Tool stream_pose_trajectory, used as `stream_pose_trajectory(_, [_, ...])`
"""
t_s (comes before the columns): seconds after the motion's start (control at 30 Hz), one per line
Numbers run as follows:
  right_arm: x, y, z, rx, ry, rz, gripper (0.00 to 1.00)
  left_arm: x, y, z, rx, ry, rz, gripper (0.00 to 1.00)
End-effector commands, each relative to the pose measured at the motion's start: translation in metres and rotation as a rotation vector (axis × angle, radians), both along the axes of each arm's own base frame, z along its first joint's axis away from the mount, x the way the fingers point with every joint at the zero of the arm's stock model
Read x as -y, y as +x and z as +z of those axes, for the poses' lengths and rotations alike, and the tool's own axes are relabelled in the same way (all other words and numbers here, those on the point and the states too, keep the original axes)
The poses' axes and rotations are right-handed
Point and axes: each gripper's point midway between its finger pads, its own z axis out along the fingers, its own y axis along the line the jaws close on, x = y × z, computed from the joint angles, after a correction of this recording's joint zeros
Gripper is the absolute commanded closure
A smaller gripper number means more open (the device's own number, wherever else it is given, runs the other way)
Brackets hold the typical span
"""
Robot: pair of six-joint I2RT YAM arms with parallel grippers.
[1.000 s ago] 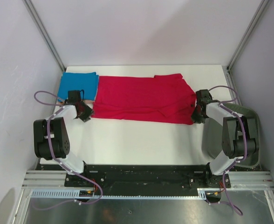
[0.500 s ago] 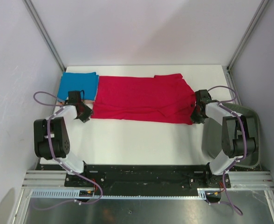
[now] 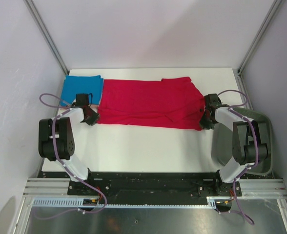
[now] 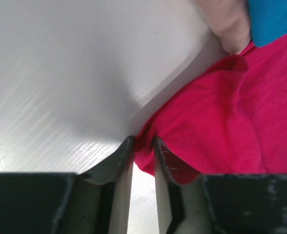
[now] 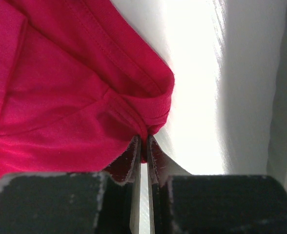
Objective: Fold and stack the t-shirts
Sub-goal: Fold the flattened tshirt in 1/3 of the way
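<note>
The right gripper [image 5: 144, 141] is pinched almost flat on a hem corner of the red t-shirt [image 3: 148, 102], which spreads leftward from its tips. The left gripper [image 4: 142, 146] stands narrow, the shirt's opposite corner caught between its fingers. The blue t-shirt [image 3: 82, 87] lies just beyond it.

Bright light — glare on table [image 5: 197, 97]; right gripper [image 5: 143, 141] sharp.
</note>
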Motion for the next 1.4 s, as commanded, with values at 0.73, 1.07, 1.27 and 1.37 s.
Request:
stream_pose_trajectory(0.73, [-0.023, -0.055, 0.032, -0.09, 0.203, -0.019, 1.0, -0.047, -0.093, 0.025, -0.104, 0.229, 0.18, 1.0])
stream_pose_trajectory(1.07, [-0.038, -0.106, 0.04, -0.111, 0.319, -0.066, 1.0, -0.048, -0.15, 0.013, -0.149, 0.201, 0.259, 1.0])
stream_pose_trajectory(1.27, [-0.039, -0.128, 0.057, -0.088, 0.342, -0.106, 1.0, -0.043, -0.164, 0.008, -0.15, 0.176, 0.271, 1.0])
stream_pose_trajectory(1.37, [-0.036, -0.142, 0.06, -0.098, 0.34, -0.128, 1.0, -0.042, -0.171, 0.006, -0.156, 0.173, 0.276, 1.0])
